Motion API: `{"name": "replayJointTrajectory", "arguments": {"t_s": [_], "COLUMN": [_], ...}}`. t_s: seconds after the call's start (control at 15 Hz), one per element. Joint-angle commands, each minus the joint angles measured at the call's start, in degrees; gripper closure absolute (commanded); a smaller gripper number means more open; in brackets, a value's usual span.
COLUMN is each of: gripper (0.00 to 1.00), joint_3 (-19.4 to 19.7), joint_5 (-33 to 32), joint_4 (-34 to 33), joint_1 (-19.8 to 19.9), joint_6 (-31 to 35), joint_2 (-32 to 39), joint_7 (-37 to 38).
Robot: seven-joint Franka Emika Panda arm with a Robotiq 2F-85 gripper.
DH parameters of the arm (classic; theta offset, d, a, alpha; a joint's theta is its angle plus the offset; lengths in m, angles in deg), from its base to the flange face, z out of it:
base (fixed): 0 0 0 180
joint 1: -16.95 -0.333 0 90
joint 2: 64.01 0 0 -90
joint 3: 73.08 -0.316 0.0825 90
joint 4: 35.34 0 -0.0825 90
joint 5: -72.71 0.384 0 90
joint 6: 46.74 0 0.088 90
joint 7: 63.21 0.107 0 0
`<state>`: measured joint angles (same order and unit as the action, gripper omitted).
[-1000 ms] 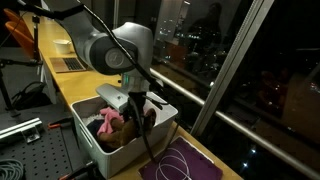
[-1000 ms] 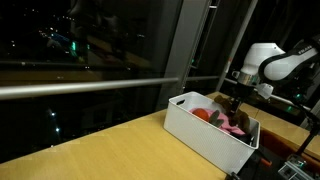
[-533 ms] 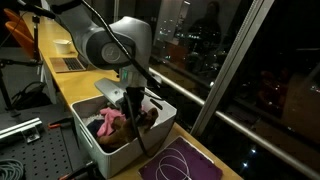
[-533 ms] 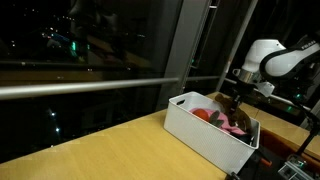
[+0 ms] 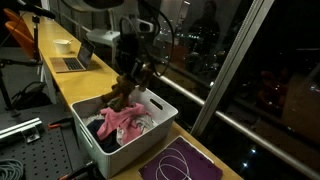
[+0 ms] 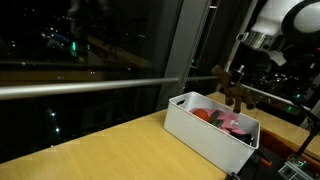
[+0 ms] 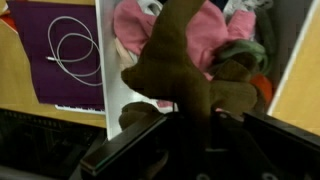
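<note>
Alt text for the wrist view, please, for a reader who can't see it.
A brown plush toy is gripped between the fingers, above a white bin that holds a pink cloth item. Beside the bin, a purple mat carries a coiled white cable on the wooden table.

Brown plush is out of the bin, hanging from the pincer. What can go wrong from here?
1. The pincer grips the brown plush toy near the middle only. The rest dangles over the white bin, so the soft fabric may slip free.
2. The toy's lower end hangs close above the pink cloth, and I cannot tell whether they touch. A snag might drag the cloth along.
</note>
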<state>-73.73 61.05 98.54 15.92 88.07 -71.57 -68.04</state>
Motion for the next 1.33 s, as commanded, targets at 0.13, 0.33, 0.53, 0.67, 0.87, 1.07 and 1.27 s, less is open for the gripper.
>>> {"name": "replayJointTrajectory", "arguments": {"t_s": [0.13, 0.33, 0.53, 0.67, 0.87, 1.07, 1.27], "gripper": [0.96, 0.96, 0.96, 0.96, 0.96, 0.96, 0.57], "joint_3": [-8.44, -12.43, -14.16, -13.93, -13.56, -13.63, -13.15], "joint_5": [-1.19, -3.45, -6.11, -6.68, -5.02, -2.87, -1.42], "joint_4": [-13.47, -22.49, -30.35, -34.29, -39.28, -41.75, -42.78], "joint_1": [-6.43, -9.85, -13.36, -15.23, -17.09, -17.81, -17.57], "joint_6": [-10.83, -15.37, -18.62, -20.08, -21.67, -22.21, -23.19], "joint_2": [3.91, 11.36, 19.14, 23.07, 27.85, 30.11, 30.51], "joint_7": [4.37, 6.61, 7.57, 6.82, 5.93, 5.79, 5.78]}}
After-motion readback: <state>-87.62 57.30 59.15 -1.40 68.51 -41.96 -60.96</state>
